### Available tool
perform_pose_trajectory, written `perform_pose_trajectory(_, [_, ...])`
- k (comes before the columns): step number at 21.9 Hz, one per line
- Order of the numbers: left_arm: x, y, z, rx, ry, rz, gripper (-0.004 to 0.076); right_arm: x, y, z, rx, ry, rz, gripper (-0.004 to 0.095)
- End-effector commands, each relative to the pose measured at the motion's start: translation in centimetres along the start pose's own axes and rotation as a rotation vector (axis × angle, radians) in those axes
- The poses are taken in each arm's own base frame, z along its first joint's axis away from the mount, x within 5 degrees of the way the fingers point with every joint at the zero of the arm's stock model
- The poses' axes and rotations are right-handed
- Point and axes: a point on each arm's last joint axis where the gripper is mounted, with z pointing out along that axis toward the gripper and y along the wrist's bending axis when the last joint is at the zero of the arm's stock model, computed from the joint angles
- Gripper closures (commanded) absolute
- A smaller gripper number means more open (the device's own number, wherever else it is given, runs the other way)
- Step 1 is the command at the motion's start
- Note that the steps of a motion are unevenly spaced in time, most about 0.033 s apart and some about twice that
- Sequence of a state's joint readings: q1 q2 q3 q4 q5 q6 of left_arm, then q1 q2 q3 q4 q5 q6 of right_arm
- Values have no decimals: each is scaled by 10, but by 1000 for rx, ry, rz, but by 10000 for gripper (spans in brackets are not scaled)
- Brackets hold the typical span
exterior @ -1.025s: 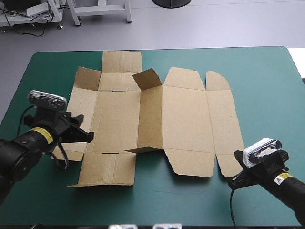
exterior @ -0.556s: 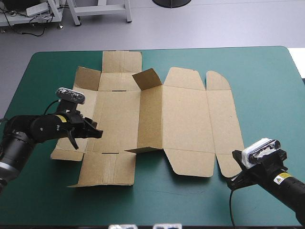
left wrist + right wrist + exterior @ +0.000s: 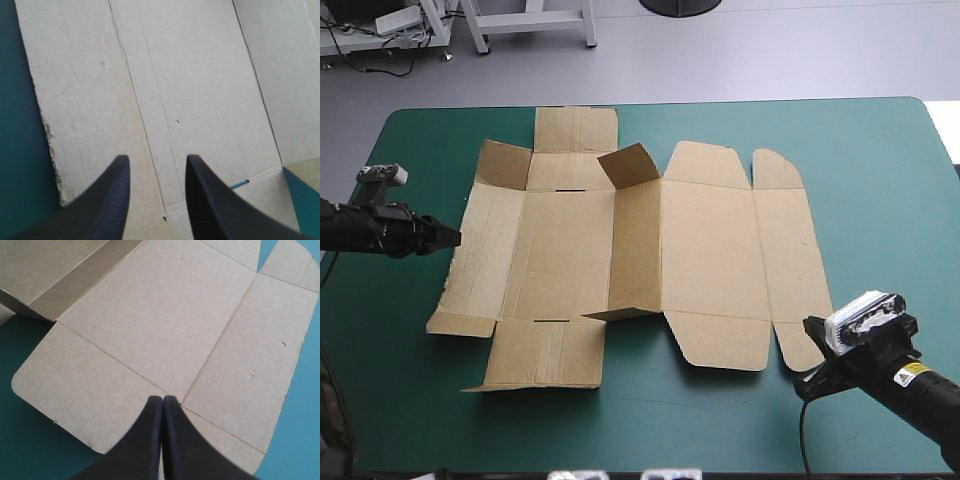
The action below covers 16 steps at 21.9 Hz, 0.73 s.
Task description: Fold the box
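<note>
The only label I can make out is a small yellow sticker (image 3: 911, 371) on my right arm, its writing too small to read. The box (image 3: 710, 240) lies opened out as a brown sheet across the middle of the teal-green tabletop (image 3: 880, 160), mostly flat, with a flap (image 3: 628, 165) at its far edge tilted up. My left hand (image 3: 450, 237) hovers at the sheet's left edge with its black fingers (image 3: 112, 200) a narrow gap apart over the board. My right hand (image 3: 808, 380) sits just off the near right corner, fingers pressed together into one point.
</note>
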<state>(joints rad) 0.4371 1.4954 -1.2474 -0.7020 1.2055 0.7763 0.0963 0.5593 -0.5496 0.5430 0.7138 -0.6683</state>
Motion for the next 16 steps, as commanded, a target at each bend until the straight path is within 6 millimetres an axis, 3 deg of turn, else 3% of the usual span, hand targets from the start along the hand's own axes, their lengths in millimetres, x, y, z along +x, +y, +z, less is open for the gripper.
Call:
perform_pose_trajectory(1, [-19, 1, -7, 73, -21, 14, 455, -14, -1, -4, 12, -69, 2, 927])
perform_pose_trajectory(6, [-45, 45, 18, 13, 54, -84, 454, -14, -1, -4, 3, -62, 9, 927])
perform_pose_trajectory(8, [-38, 58, 32, -10, 124, -141, 455, -14, 0, -4, -3, -65, 16, 927])
perform_pose_trajectory(16, [-27, 64, 45, 4, 175, -179, 455, -15, 1, -5, -13, -72, 16, 927])
